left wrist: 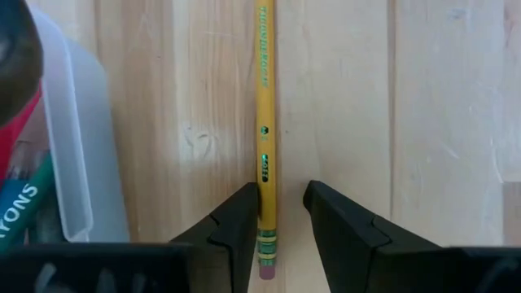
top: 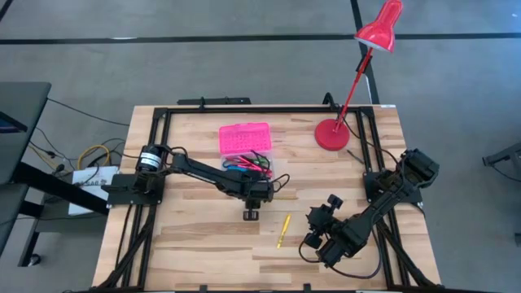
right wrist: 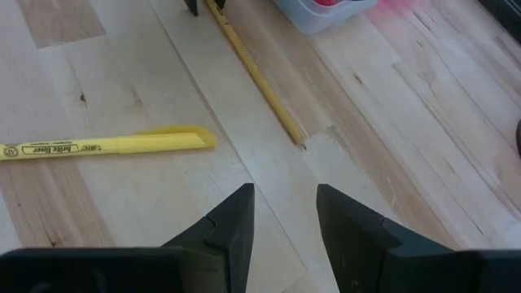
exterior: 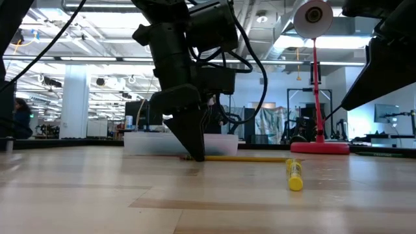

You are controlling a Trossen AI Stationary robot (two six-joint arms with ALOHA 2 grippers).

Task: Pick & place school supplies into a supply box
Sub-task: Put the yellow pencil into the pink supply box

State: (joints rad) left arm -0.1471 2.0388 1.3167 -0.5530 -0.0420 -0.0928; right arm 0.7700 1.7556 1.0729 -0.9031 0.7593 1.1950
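Nearest the low camera, a yellow plastic highlighter [exterior: 294, 174] is seen lying flat on the pale wooden table [top: 195, 244], end-on to the lens and well clear of both arms. From above, the same highlighter [top: 282, 230] is found at the near middle of the table, between the two grippers.

Farther back, the left gripper [left wrist: 282, 213] is lowered to the tabletop with its dark fingers [exterior: 190, 133] parted around the eraser end of a thin yellow wooden pencil [left wrist: 264, 122]. One finger is seen touching the pencil's side while the other stands apart from it, so the pencil is straddled but not clamped, and it lies flat on the wood.

Just left of the pencil, the supply box is placed: its clear plastic base [left wrist: 77, 146] holds coloured pens and markers [top: 248, 162], and its bright pink lid [top: 243, 137] lies open on the far side.

At the near right, the right gripper [right wrist: 285, 213] is held above the table with its fingers spread and nothing between them.

At the far right, a red desk lamp [top: 332, 133] is set.
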